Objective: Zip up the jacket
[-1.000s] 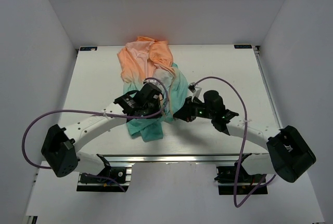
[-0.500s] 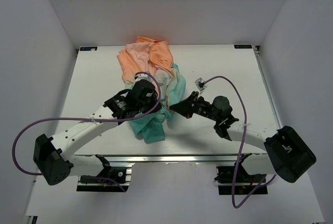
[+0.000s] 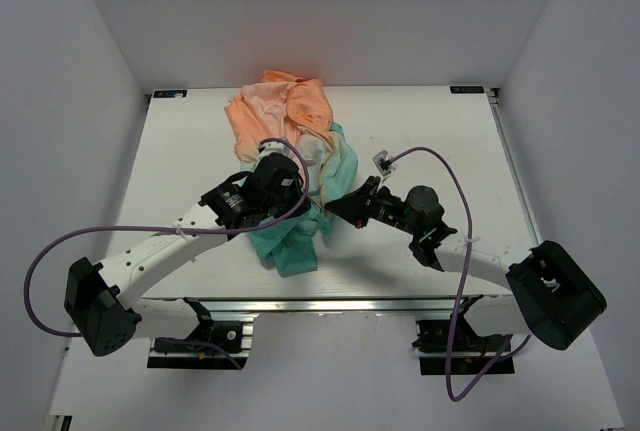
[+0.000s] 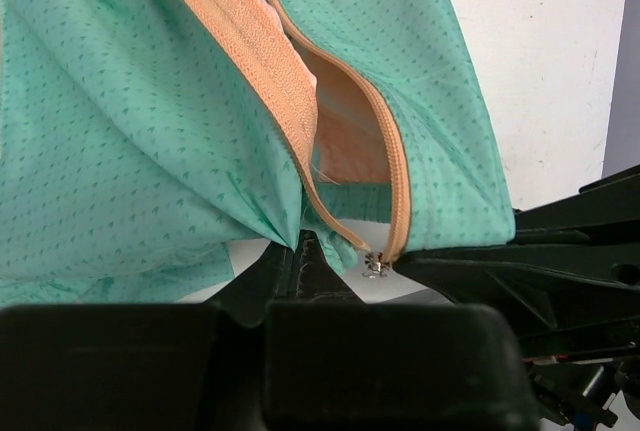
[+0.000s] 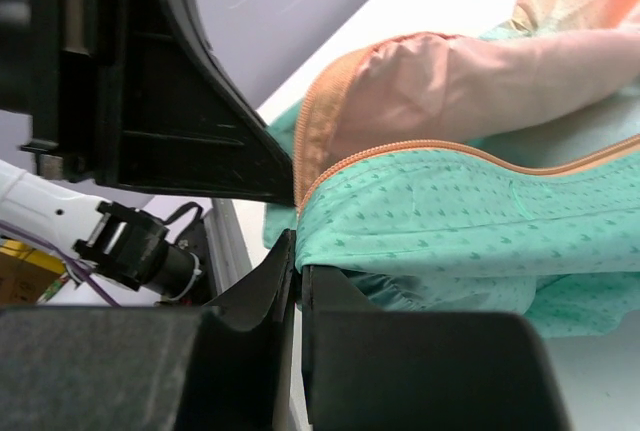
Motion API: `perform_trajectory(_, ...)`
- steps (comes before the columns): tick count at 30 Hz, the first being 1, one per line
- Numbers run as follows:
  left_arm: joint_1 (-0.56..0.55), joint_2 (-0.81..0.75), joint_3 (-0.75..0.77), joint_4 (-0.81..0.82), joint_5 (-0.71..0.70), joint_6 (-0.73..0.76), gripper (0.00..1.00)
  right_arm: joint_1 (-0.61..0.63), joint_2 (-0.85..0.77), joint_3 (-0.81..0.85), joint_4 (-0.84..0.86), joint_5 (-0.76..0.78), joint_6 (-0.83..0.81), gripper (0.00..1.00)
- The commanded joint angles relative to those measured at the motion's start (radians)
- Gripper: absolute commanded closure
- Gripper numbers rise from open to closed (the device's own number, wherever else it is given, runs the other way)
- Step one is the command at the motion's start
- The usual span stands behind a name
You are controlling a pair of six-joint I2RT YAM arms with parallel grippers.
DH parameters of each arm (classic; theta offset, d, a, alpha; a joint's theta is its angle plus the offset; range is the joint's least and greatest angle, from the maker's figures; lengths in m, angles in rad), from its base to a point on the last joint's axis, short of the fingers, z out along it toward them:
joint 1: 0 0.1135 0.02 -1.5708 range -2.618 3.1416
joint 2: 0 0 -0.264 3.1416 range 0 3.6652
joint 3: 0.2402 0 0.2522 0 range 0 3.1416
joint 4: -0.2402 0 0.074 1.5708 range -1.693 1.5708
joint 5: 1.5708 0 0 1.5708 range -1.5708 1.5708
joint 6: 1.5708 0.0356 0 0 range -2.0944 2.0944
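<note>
1. The left gripper point(image 3: 303, 213) reached in from the near left corner of the worktop point(image 3: 180, 151) to its middle. Its jaws were clenched on the green hem of the jacket point(image 3: 290, 121), just left of the foot of the zipper point(image 4: 390, 171).
2. The jacket lay bunched at the middle of the worktop, with the orange part toward the far edge and the green hem toward the near edge. The zipper stood open, its two orange tapes parting upward from a small metal piece point(image 4: 375, 268). Whether that piece was the slider could not be told.
3. The right gripper point(image 3: 335, 209) came from the near right corner, jaws clenched on the hem just right of the zipper foot, close beside the left gripper.
4. Judgement: the paired grips appeared meant to steady and align both hem ends at the zipper foot. Zipping had not yet begun.
</note>
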State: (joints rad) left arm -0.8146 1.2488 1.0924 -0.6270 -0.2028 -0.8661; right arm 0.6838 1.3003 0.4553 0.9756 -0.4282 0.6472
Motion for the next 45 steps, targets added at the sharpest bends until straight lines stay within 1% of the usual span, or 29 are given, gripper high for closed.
perform_trajectory(1, -0.003, -0.020, 0.009, 0.013, -0.007, -0.008, 1.00, 0.006, -0.029, 0.032, -0.023, 0.037, -0.055, 1.00)
perform_trajectory(9, -0.003, -0.014, 0.001, 0.015, -0.006, -0.004, 1.00, 0.013, -0.015, 0.045, -0.018, 0.016, -0.047, 1.00)
perform_trajectory(19, -0.004, -0.014, -0.006, 0.010, -0.009, -0.004, 1.00, 0.013, -0.025, 0.057, -0.026, 0.026, -0.055, 1.00)
perform_trajectory(30, -0.004, -0.025, -0.014, 0.042, 0.023, 0.009, 1.00, 0.014, -0.018, 0.079, -0.049, 0.020, -0.066, 1.00)
perform_trajectory(36, -0.005, -0.019, -0.019, 0.038, 0.028, 0.010, 1.00, 0.014, -0.032, 0.079, -0.051, 0.039, -0.072, 1.00)
perform_trajectory(45, -0.003, -0.023, -0.019, 0.023, 0.017, 0.006, 1.00, 0.014, -0.058, 0.074, -0.090, 0.017, -0.075, 1.00)
